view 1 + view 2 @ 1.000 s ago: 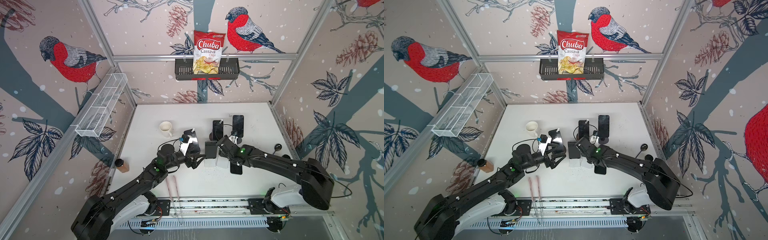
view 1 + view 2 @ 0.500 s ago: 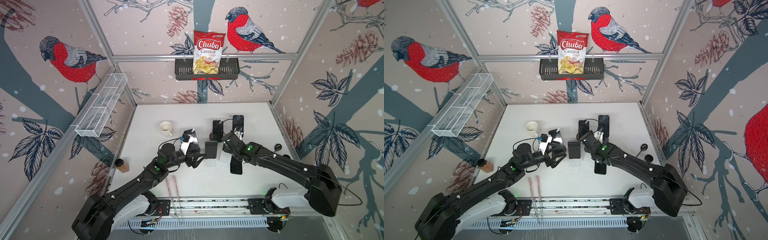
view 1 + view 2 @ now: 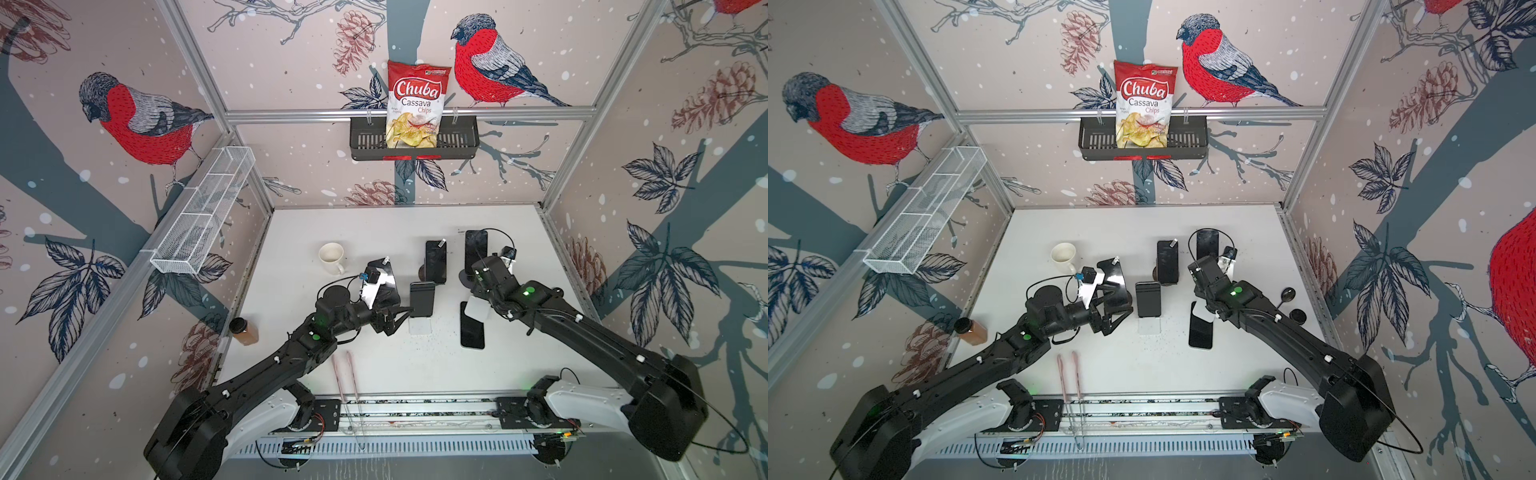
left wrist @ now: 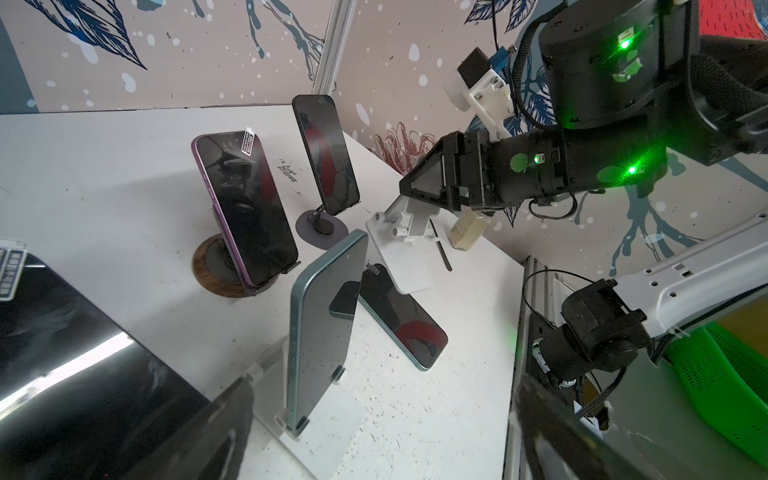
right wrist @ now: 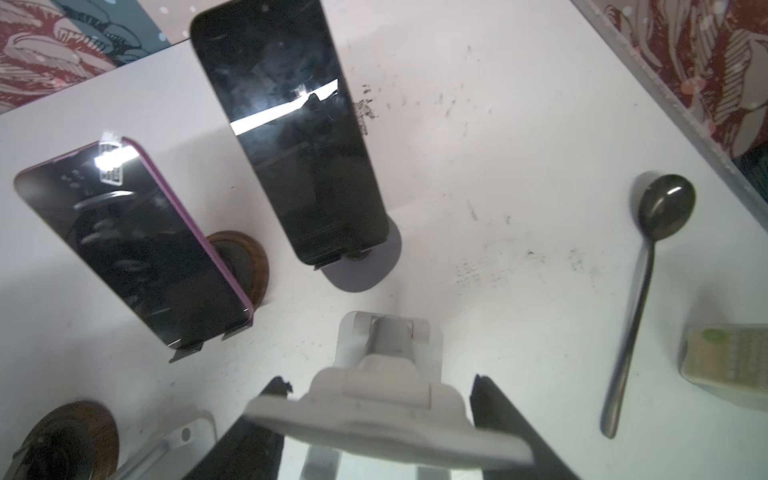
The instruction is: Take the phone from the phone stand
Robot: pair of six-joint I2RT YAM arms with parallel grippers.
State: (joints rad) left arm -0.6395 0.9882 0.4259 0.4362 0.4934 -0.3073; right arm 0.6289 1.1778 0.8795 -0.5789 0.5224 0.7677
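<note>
A teal phone [image 3: 422, 298] [image 4: 324, 328] stands upright on a white phone stand [image 3: 419, 326] [image 4: 324, 432] mid-table. My left gripper [image 3: 401, 320] [image 4: 382, 436] is open just left of it, with nothing between its fingers. My right gripper [image 3: 478, 305] [image 5: 382, 415] is shut on a second white phone stand [image 4: 399, 245] [image 5: 386, 399] and holds it tilted above the table. Partly beneath that stand a dark phone [image 3: 472, 330] [image 3: 1200, 328] [image 4: 403, 316] lies flat on the table.
A purple phone on a wooden stand [image 3: 435, 262] and a black phone on a grey stand [image 3: 476, 251] stand behind. Another dark screen [image 3: 384, 282] leans by my left wrist. Mug [image 3: 331, 257], brown bottle [image 3: 243, 331], two sticks [image 3: 345, 374], spoon [image 5: 648, 266].
My right arm has drawn back to the right with the white stand in its grip, away from the teal phone. The left arm has stayed still.
</note>
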